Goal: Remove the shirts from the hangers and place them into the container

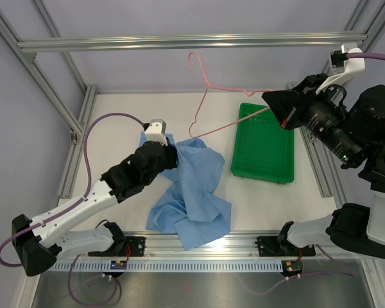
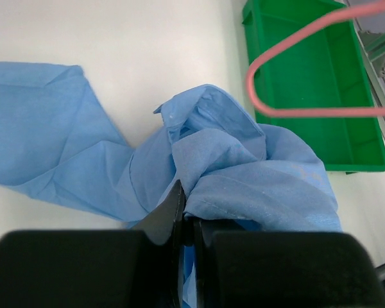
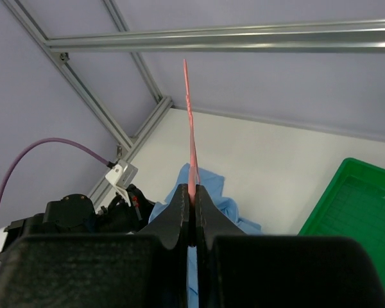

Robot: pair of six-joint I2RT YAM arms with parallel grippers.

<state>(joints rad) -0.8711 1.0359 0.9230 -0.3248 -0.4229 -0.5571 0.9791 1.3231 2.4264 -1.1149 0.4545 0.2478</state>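
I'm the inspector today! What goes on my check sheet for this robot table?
Surface: white table, no stains seen.
Job's things: light blue shirt lies crumpled on the table, none of it in the green tray. The tray is empty. The pink wire hanger is lifted and looks free of the shirt.
Clutter: nothing seen.
Grippers: left gripper shut on a fold of the shirt; right gripper shut on the hanger.
Cables: purple cable loops over the left arm, and another runs at the top right.
Surroundings: aluminium frame and pale purple walls.
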